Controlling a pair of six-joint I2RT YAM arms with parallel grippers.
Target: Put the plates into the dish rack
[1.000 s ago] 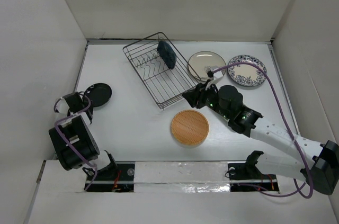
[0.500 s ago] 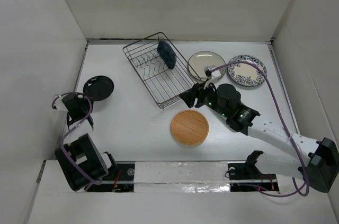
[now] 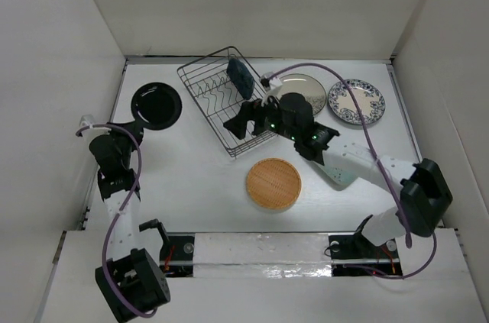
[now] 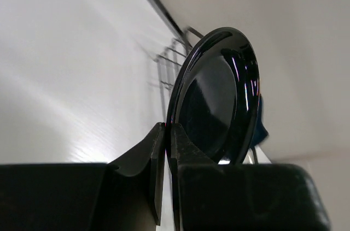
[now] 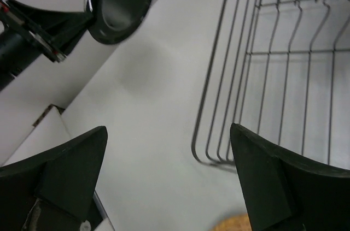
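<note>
Our left claw point(image 4: 167, 132) pinches the black plate point(image 3: 157, 105) by its rim; our right claw point(image 5: 169, 160) hangs wide open above the edge of the rack point(image 3: 210, 98).

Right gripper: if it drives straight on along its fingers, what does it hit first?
Probably the left arm with its black plate, or the left wall behind it. The open right gripper points past the rim of the dish rack, though depth is unclear.
</note>
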